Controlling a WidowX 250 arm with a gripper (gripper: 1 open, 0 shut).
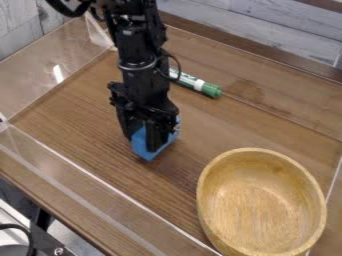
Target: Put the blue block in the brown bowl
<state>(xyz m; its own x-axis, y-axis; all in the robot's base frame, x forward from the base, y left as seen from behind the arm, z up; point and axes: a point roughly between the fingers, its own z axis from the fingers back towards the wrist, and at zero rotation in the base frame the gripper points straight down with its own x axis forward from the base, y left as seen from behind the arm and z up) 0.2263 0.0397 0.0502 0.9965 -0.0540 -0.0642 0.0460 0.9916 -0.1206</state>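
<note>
Fingers (139,132) of the gripper (151,143) are clamped on the blue block (152,148), which is lifted just off the table (254,110) near its middle. Above it the black arm (138,55) stands nearly upright, gripper pointing straight down. Toward the near right corner sits the brown bowl (262,204), well apart, with a green-and-white marker (197,86) behind the arm

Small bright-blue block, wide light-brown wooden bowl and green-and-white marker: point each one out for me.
Small bright-blue block (151,150): camera view, lower face showing between the fingers.
Wide light-brown wooden bowl (214,174): camera view, left rim.
Green-and-white marker (202,86): camera view, green end.
</note>
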